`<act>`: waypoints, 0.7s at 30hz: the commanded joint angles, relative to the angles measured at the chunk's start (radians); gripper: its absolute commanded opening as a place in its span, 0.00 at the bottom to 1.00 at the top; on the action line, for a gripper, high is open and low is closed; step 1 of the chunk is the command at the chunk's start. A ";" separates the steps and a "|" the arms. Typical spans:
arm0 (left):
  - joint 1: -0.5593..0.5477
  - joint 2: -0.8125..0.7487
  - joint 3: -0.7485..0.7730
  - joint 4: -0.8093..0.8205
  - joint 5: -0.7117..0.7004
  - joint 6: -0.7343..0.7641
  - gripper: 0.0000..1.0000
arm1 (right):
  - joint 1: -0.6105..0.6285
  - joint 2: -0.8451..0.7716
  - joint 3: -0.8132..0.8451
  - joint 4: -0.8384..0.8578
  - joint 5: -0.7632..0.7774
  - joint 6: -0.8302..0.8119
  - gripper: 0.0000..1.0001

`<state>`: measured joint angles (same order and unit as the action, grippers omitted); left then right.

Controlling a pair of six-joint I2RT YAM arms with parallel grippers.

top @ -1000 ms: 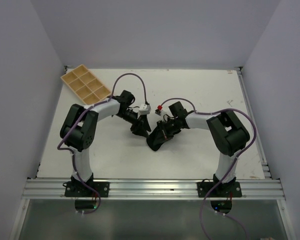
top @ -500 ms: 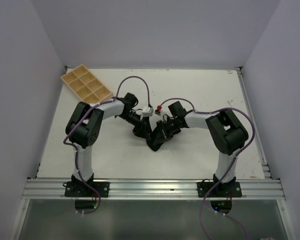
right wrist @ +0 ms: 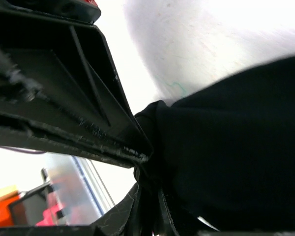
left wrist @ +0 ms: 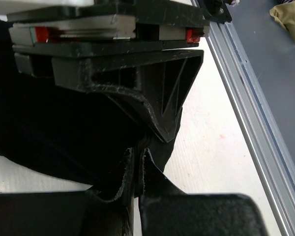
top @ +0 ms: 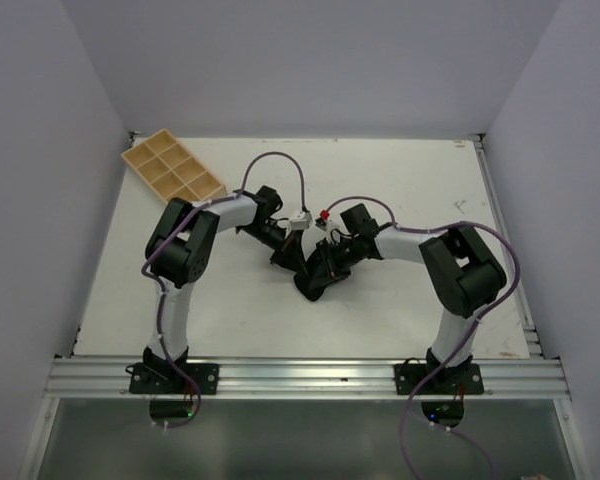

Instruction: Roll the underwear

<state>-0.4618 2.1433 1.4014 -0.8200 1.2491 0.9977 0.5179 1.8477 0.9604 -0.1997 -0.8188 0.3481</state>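
The underwear (top: 314, 284) is a small bunched black fabric at the table's middle, between both grippers. My left gripper (top: 288, 258) comes in from the left and my right gripper (top: 325, 266) from the right; they nearly meet over the fabric. In the left wrist view the left gripper (left wrist: 137, 156) is shut, pinching a fold of the underwear (left wrist: 49, 132). In the right wrist view the right gripper (right wrist: 148, 183) is slightly open around an edge of the underwear (right wrist: 231, 162), which fills the right side. The fabric's exact shape is hidden under the grippers.
A tan compartment tray (top: 172, 168) lies at the back left corner. An aluminium rail (top: 300, 378) runs along the near edge and shows in the left wrist view (left wrist: 246, 123). White walls stand on the left, right and back.
My left arm has swung its elbow rightward and its gripper has closed in slightly on the right gripper. The right arm and the underwear have barely moved.
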 commanded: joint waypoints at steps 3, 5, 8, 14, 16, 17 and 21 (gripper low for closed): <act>-0.023 0.042 0.048 0.018 -0.033 -0.028 0.00 | -0.001 -0.091 -0.034 0.002 0.161 0.037 0.23; -0.029 0.056 0.065 0.012 -0.040 -0.044 0.00 | -0.001 -0.117 -0.045 0.005 0.185 0.052 0.25; -0.043 0.078 0.083 -0.005 -0.051 -0.051 0.00 | 0.005 -0.143 -0.048 -0.003 0.204 0.061 0.27; -0.058 0.089 0.084 0.010 -0.105 -0.082 0.00 | 0.008 -0.183 -0.043 -0.043 0.259 0.052 0.31; -0.060 0.083 0.077 0.019 -0.111 -0.087 0.00 | 0.008 -0.194 -0.035 -0.056 0.279 0.048 0.31; -0.060 0.082 0.076 0.024 -0.114 -0.096 0.00 | 0.010 -0.202 -0.032 -0.075 0.291 0.045 0.32; -0.060 0.075 0.065 0.047 -0.148 -0.111 0.00 | 0.019 -0.278 -0.031 -0.124 0.410 0.046 0.33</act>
<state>-0.5129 2.2070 1.4738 -0.8047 1.1934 0.8951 0.5289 1.6611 0.9195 -0.2710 -0.5278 0.3943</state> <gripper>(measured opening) 0.033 0.328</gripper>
